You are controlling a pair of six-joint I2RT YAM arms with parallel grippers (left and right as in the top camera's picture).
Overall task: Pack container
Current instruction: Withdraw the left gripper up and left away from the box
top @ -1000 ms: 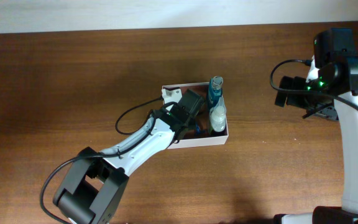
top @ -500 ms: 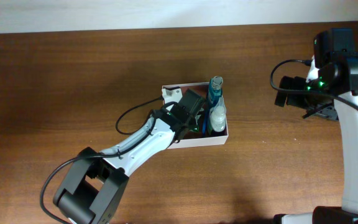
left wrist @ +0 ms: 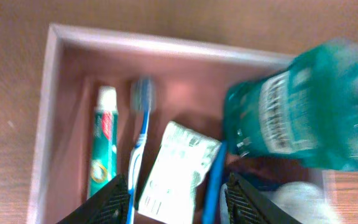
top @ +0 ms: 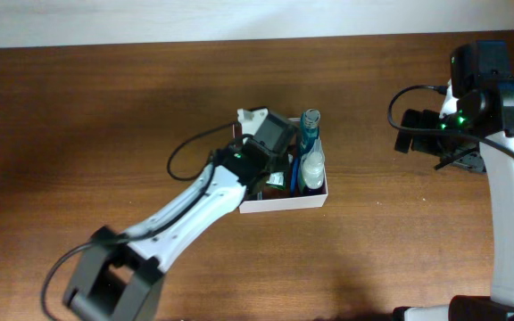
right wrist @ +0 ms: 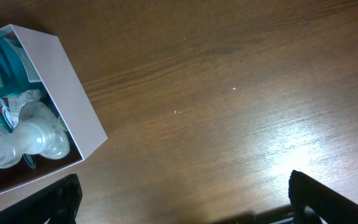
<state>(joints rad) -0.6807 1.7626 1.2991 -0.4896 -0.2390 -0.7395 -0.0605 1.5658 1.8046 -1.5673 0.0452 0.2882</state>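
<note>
The container (top: 284, 202) is a shallow white-walled box with a reddish-brown inside at the table's middle. It also shows in the left wrist view (left wrist: 48, 118) and the right wrist view (right wrist: 61, 81). In it lie a toothpaste tube (left wrist: 103, 149), a blue toothbrush (left wrist: 140, 143) and a white packet (left wrist: 176, 171). A teal bottle (top: 309, 132) and a clear bottle (top: 312, 168) stand at its right side. My left gripper (left wrist: 179, 208) is open and empty just above the box's contents. My right gripper (right wrist: 182, 202) is open and empty over bare table at the right.
The brown wooden table (top: 78, 134) surrounds the box. A black cable (top: 186, 156) loops left of the box along my left arm. The right arm's forearm shows at the right edge (top: 507, 223).
My left gripper has risen and drawn back a little over the box, its arm shifting up and right. The right arm has not moved.
</note>
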